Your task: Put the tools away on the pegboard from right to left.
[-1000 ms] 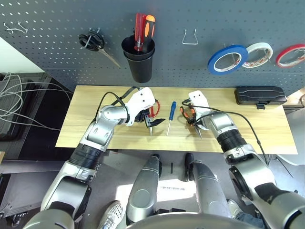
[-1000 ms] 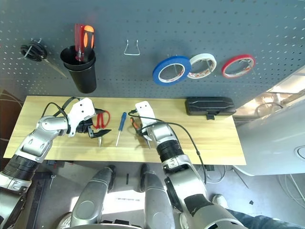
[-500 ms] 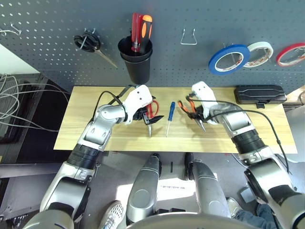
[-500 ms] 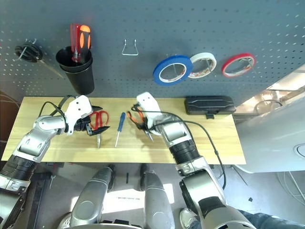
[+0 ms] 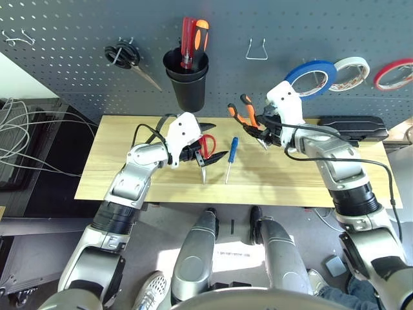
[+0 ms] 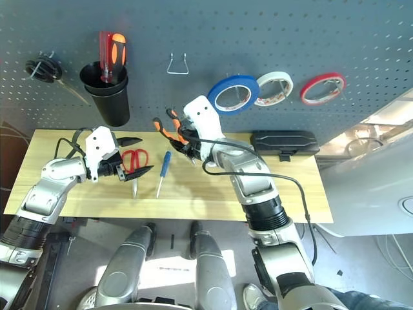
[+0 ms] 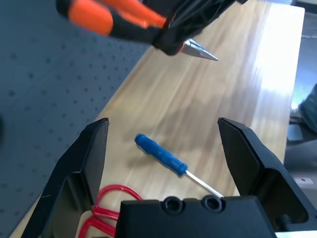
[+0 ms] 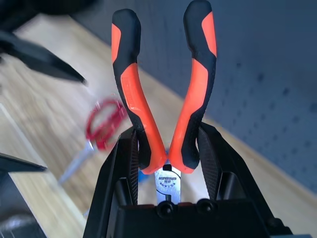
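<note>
Right end effector [image 8: 168, 148] has risen off the worktop [image 5: 193, 184] toward the pegboard [image 5: 226, 84], orange-and-black-handled pliers [image 8: 198, 94] pinched near the pivot, handles splayed upward; so the pick looks done, and the empty hook [image 5: 257, 58] is probably next. Blue tape ring [image 5: 311, 78] already hung. Left end effector [image 7: 163, 136] spread, empty, beside red-handled scissors [image 5: 207, 147]; blue-handled screwdriver [image 5: 233, 150] lies between the two end effectors.

pale wood tabletop [image 5: 174, 184], glossy; pegboard [image 5: 226, 84] matt; tape [image 5: 313, 67] smooth; pliers' tip [image 7: 198, 50] shiny metal
</note>
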Robot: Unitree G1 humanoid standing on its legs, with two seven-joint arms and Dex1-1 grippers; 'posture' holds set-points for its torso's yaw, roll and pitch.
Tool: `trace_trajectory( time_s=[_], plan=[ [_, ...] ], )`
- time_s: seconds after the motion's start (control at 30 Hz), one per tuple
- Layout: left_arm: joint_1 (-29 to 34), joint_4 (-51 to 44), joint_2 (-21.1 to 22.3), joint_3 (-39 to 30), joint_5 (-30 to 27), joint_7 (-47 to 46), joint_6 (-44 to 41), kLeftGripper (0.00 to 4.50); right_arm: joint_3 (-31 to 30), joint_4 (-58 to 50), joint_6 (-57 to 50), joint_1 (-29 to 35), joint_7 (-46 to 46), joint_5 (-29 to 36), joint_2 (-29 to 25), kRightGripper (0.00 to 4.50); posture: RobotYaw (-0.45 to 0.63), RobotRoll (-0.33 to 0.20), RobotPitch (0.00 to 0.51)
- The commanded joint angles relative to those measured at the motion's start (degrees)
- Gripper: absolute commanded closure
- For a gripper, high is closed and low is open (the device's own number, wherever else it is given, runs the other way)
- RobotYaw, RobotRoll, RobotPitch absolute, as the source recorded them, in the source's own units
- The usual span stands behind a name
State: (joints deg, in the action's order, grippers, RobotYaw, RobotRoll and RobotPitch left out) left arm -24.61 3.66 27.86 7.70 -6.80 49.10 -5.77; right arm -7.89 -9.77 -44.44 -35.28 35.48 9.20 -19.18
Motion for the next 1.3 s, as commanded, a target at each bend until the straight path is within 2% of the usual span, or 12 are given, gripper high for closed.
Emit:
trace_trajectory(
  time_s=[0.03, 0.2, 0.37, 0.53, 0.77, 1.03, 1.3],
  plan=[
    [-0.24, 0.41, -0.31, -0.06, -0.43, 0.08, 0.23, 0.00, 2.06, -6.45, 2.08, -1.29, 1.69, 3.85, -0.09, 2.62, 0.14, 0.000, 0.317],
    [-1.90, 1.10, -1.53, 0.41, -0.48, -0.25, -0.23, 0.00, 4.74, -7.07, 3.40, -6.79, 0.58, 7.46, 2.31, 2.62, 0.13, 0.000, 0.315],
    [-4.13, 1.82, -3.35, 1.46, -0.37, -0.22, -2.38, 0.00, 6.59, -4.68, 7.57, -11.48, -1.52, 8.19, 4.54, 2.62, 0.13, 0.000, 0.316],
    [-6.47, 2.52, -6.07, 1.61, -0.62, -0.94, -3.49, 0.00, 6.77, -1.26, 13.07, -15.33, -2.94, 7.16, 6.04, 2.62, 0.15, 0.000, 0.306],
    [-5.65, 1.29, -5.94, 2.47, -0.24, -0.44, -3.93, 0.00, 7.83, 4.26, 20.69, -20.33, -5.80, 6.05, 7.61, 2.62, 0.15, 0.000, 0.309],
    [-7.04, 1.59, -6.18, 2.73, -0.18, -0.53, -4.27, 0.00, 5.37, 13.80, 35.23, -23.66, -10.13, -2.79, 7.62, 2.62, 0.16, 0.000, 0.322],
    [-7.54, 2.43, -6.52, 3.32, 0.24, -0.68, -3.94, 0.00, 4.24, 22.53, 43.11, -23.39, -11.20, -5.89, 9.06, 2.62, 0.17, 0.000, 0.335]
  ],
)
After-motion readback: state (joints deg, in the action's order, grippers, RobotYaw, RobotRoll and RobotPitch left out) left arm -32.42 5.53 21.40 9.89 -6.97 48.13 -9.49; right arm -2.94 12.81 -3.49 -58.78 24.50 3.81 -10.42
